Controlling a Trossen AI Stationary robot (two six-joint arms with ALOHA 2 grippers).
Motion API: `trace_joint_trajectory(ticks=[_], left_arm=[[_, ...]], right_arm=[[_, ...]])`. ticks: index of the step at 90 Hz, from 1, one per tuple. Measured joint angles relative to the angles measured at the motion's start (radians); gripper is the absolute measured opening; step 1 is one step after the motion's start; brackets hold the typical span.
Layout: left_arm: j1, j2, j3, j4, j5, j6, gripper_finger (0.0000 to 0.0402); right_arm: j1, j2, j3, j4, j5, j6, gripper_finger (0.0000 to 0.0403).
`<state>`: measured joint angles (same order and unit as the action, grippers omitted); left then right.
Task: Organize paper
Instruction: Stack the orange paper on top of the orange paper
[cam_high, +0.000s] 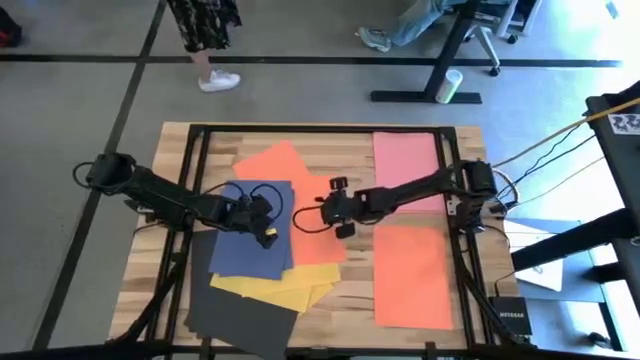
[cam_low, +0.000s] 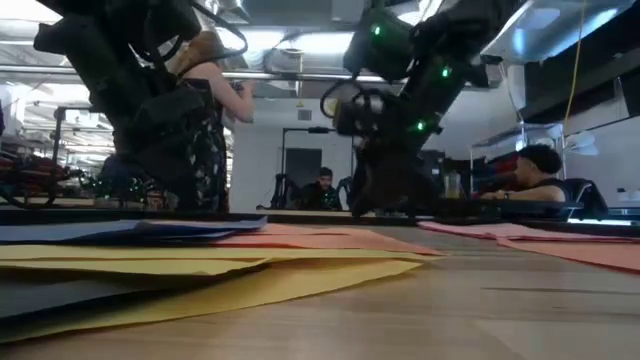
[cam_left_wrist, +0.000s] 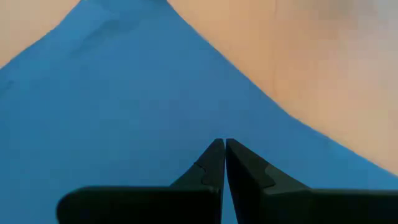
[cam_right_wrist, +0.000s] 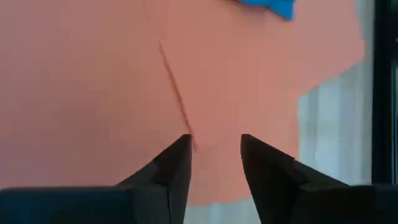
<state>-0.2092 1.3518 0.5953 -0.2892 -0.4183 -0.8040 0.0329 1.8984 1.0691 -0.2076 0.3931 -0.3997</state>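
Centrally, the left gripper (cam_high: 268, 236) (fingers clenched together, grasping nothing) sits over the navy blue sheet (cam_high: 247, 255); beside that sheet, the right gripper (cam_high: 334, 206) hovers released above orange paper (cam_high: 300, 190).

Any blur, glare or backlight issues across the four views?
High view: even light, sharp, no glare on the navy sheet. Low view: arms backlit to silhouettes by bright ceiling lights, near yellow sheet soft. Left wrist view: far tabletop blurred, left gripper fingers sharp, shut over navy. Right wrist view: orange sheet softly focused, right gripper open above it.
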Motion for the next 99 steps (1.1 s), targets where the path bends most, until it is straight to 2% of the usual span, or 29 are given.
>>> trace_joint_trajectory(ticks=[38, 68, 99], left_arm=[[0.000, 0.000, 0.000, -0.015, 0.000, 0.005, 0.0000], [0.000, 0.000, 0.000, -0.012, 0.000, 0.020, 0.0000], [0.000, 0.057, 0.000, -0.006, 0.008, 0.018, 0.0000]], right_arm=[[-0.036, 0.073, 0.003, 0.096, 0.003, -0.102, 0.0131], [-0.075, 0.084, 0.037, 0.137, 0.003, -0.105, 0.0131], [-0.107, 0.084, 0.043, 0.144, -0.069, -0.104, 0.0122]])
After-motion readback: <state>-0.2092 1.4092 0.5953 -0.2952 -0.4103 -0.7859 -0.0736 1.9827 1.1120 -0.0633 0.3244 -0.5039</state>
